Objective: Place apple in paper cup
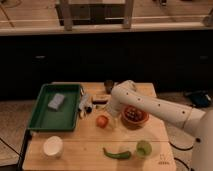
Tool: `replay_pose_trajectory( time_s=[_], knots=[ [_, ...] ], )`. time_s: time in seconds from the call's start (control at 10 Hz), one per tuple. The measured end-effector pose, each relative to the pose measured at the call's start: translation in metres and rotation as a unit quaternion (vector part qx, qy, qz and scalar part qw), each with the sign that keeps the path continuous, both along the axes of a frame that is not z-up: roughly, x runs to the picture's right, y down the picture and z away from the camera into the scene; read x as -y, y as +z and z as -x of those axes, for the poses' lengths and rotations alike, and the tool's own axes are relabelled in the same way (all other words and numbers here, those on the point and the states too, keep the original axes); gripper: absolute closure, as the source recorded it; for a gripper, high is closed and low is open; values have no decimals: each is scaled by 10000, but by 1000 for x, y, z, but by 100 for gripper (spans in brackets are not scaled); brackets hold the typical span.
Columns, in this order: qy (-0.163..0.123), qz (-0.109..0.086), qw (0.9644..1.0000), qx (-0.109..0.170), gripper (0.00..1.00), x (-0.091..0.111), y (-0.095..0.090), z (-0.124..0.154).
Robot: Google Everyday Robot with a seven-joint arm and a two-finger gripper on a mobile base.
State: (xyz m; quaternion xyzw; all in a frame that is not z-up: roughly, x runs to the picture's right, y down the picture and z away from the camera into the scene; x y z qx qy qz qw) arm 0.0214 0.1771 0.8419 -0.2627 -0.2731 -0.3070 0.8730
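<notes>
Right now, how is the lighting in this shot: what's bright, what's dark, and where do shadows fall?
Camera view: warm overhead light falls fairly evenly on the table; the cabinets behind it are nearly black; the white arm is the brightest thing; the gripper, low over the table just right of the apple, looks shaded by the arm itself; the paper cup shows no glare.

Lab, worktable (80, 146), end effector (112, 119) beside apple (102, 121)
</notes>
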Motion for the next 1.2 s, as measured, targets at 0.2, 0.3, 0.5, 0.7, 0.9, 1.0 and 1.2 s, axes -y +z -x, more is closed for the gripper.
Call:
replay_pose_trajectory(
  time_s=[0.2,0.3,0.5,0.7,0.9,1.0,1.2],
  knots=[
    [-29,42,10000,65,20,0,1,1],
    [-57,56,9999,120,20,0,2,4],
    [-60,104,9998,142,20,-1,4,2],
    [-71,134,9996,220,20,-1,5,5],
    [-66,168,9995,248,20,-1,6,4],
    [-72,192,9994,272,20,-1,6,5],
    [-65,226,9993,306,20,-1,7,6]
  ],
)
